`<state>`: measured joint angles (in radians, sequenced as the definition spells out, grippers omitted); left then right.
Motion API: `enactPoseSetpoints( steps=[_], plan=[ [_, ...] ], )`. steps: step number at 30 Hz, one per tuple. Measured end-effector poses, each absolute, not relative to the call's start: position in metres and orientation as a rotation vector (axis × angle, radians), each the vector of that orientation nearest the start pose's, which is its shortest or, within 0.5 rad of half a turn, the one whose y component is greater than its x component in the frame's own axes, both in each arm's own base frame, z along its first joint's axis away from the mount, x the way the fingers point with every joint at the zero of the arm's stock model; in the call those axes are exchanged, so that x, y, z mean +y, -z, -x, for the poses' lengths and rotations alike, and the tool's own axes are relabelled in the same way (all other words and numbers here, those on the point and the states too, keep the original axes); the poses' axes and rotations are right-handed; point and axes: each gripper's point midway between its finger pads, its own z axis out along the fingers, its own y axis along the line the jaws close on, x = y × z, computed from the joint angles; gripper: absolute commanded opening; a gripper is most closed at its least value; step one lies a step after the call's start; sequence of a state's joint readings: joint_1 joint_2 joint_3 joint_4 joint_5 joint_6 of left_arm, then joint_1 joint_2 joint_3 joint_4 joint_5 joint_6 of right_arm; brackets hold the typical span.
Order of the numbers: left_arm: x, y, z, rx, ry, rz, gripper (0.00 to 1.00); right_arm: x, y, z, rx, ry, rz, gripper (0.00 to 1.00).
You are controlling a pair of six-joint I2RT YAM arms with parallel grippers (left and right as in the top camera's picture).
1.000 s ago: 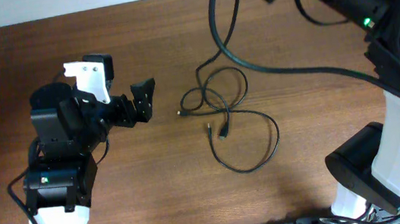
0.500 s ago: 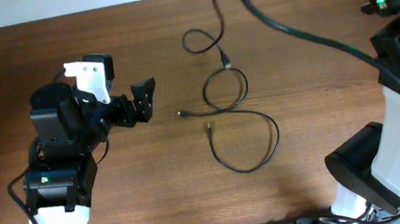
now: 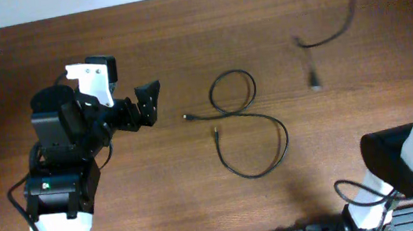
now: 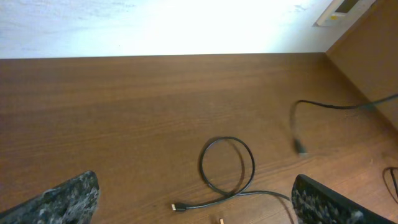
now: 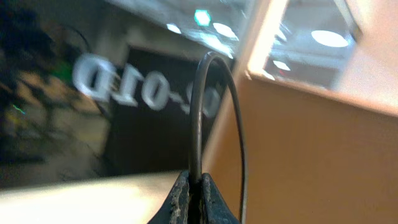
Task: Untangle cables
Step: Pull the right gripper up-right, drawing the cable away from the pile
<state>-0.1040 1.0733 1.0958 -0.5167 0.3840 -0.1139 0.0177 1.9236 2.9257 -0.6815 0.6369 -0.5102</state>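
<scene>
Brown wooden counter (image 3: 179,24), pale wall (image 4: 124,25) behind. Right fingers (image 5: 186,200) were pinched shut on one thin black cable (image 5: 198,112), which arched up out of the pinch. Overhead, it trailed toward the far right with its plug (image 3: 315,80) dangling, probably held high to keep it free of the other. Left fingers (image 3: 148,93) stood wide apart, empty, aimed at the second cable (image 3: 254,145). This lay in two loose loops mid-counter, well apart from the held one. Separation looked largely achieved.

Black cables (image 3: 232,114) on brown wood-grain table (image 3: 181,40)
</scene>
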Motion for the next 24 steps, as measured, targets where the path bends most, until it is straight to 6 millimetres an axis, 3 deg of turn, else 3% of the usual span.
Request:
enactPoseSetpoints(
  steps=[7,13,18,24],
  plan=[
    [-0.1,-0.3,-0.335,2.055,0.53,-0.228,0.99,-0.192,-0.602,-0.415,1.496,0.935,-0.441,0.04],
    [-0.1,-0.3,-0.334,2.056,0.53,-0.228,0.99,-0.253,-0.535,-0.42,1.649,0.933,-0.587,0.04],
    [-0.1,-0.3,-0.334,2.056,0.53,-0.228,0.99,-0.276,-0.477,-0.434,1.794,0.834,-0.613,0.04],
    [-0.1,-0.3,-0.334,2.056,0.53,-0.228,0.99,-0.271,-0.429,-0.453,1.919,0.725,-0.569,0.04]
  ],
)
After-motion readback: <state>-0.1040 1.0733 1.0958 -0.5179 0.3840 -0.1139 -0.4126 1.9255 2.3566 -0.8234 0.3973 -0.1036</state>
